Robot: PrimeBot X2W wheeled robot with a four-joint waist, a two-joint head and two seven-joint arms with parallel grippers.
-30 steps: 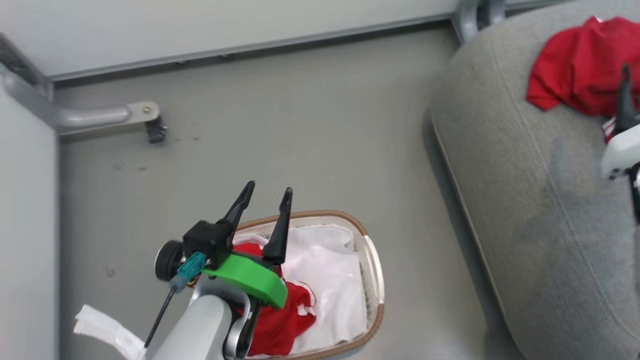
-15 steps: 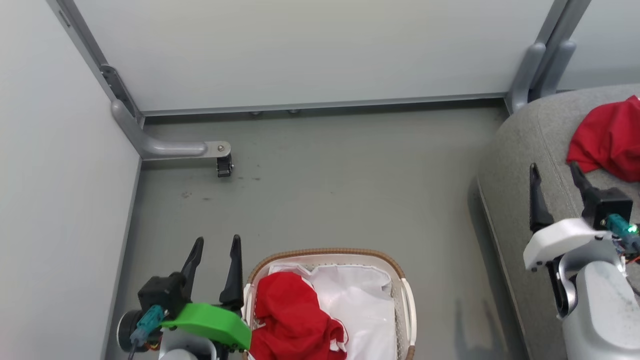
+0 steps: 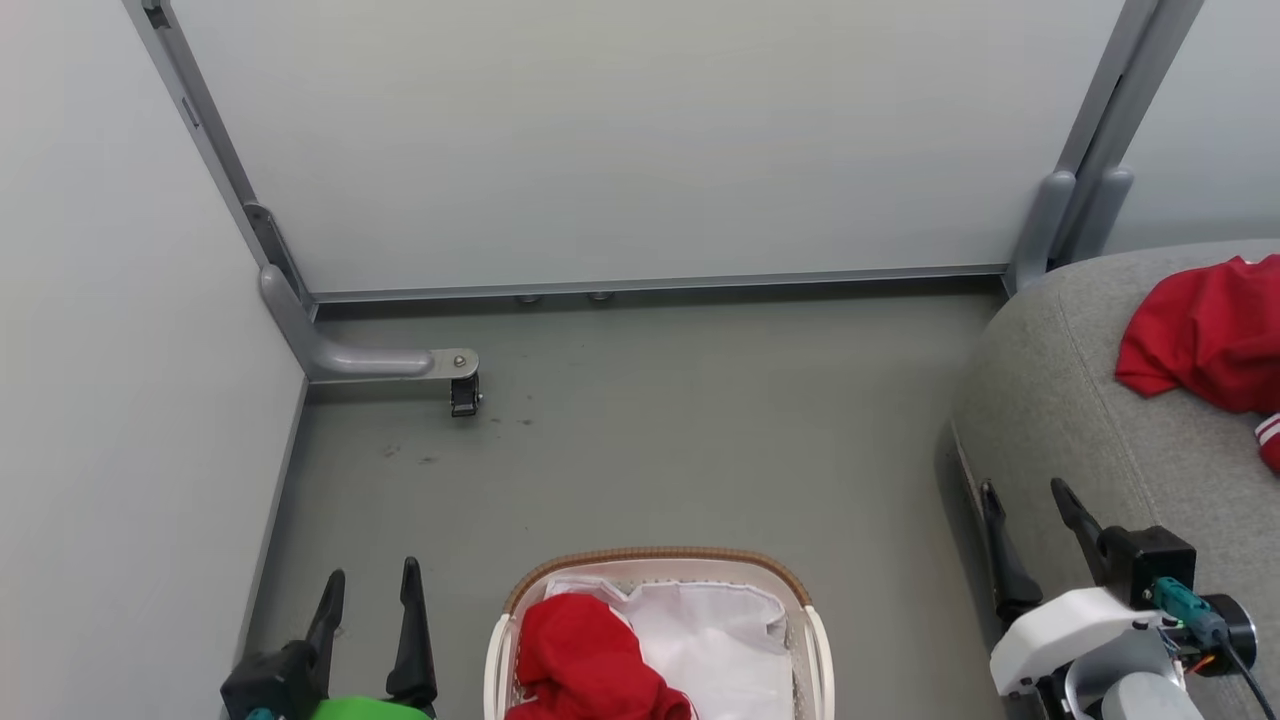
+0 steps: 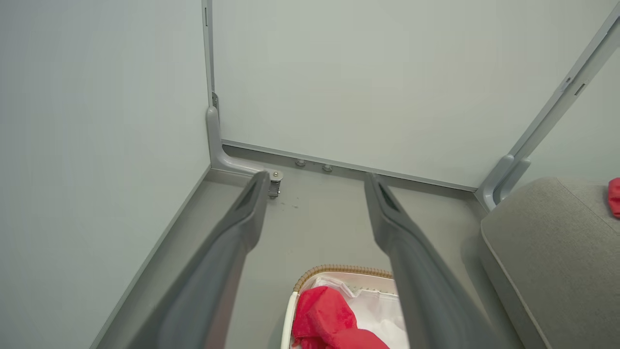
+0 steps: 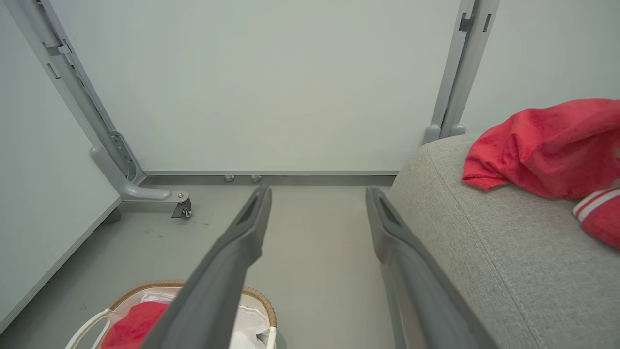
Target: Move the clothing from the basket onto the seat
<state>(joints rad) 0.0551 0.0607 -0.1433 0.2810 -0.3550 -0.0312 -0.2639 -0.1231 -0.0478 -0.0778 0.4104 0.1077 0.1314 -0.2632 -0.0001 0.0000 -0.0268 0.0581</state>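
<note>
The cream basket [image 3: 660,558] with a brown woven rim stands on the floor at the bottom centre, holding one red piece of clothing [image 3: 585,655] on its white liner [image 3: 720,640]. A second red garment [image 3: 1205,335] with white stripes lies on the grey seat [image 3: 1060,400] at the right. My left gripper [image 3: 368,582] is open at the lower left, beside the basket, empty. My right gripper [image 3: 1025,492] is open at the lower right, in front of the seat's edge, empty. The wrist views show the basket [image 4: 339,269] [image 5: 169,285], the seat [image 4: 542,242] [image 5: 484,232] and both garments [image 4: 324,315] [image 5: 542,145].
Pale partition walls enclose the grey floor [image 3: 680,420] on the left and far sides. A grey metal foot with a castor [image 3: 462,385] juts out at the left corner; an upright post [image 3: 1075,220] stands by the seat's far corner.
The camera has swung and pulled back, so the basket now sits at the bottom centre. Both grippers have drawn back to the lower corners, the left one off the basket, both still open.
</note>
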